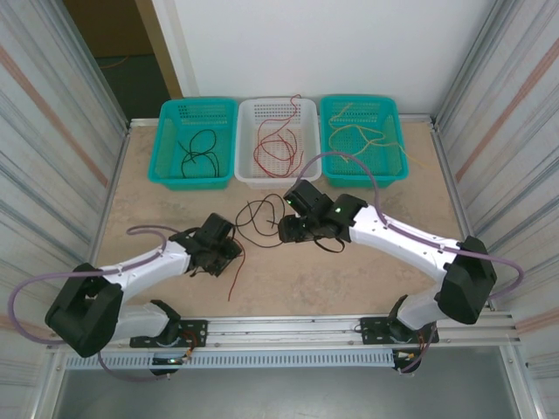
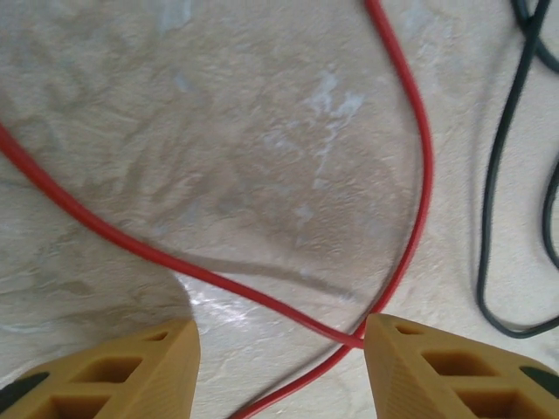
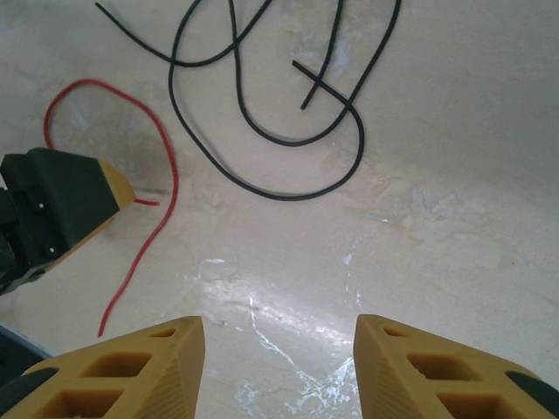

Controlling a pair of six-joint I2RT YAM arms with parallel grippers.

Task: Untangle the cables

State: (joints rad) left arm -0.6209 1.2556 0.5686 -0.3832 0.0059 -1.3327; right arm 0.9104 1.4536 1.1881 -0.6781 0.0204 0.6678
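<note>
Two arms, three baskets and two colours of loose cable share the desk (image 1: 349, 279). Along the far edge stand a left teal basket (image 1: 159, 148) with black cables (image 1: 196, 153), a white basket (image 1: 244, 140) with red cables (image 1: 275, 144), and a right teal basket (image 1: 395, 131) with yellow cables (image 1: 362, 135).

On the open middle lie one red cable (image 3: 172, 179) and a black cable (image 3: 288, 197) looping across itself; whether that is one strand or more I cannot tell.

The left gripper (image 2: 279, 336) hovers low with jaws spread, and the red cable crosses itself just beside its right finger. The right gripper (image 3: 279, 327), jaws also spread and holding nothing, faces bare desk, with the black loops beyond it and the left gripper near on its left.

Ribbed walls close both sides. Bare desk lies open to the right and toward the near rail.
</note>
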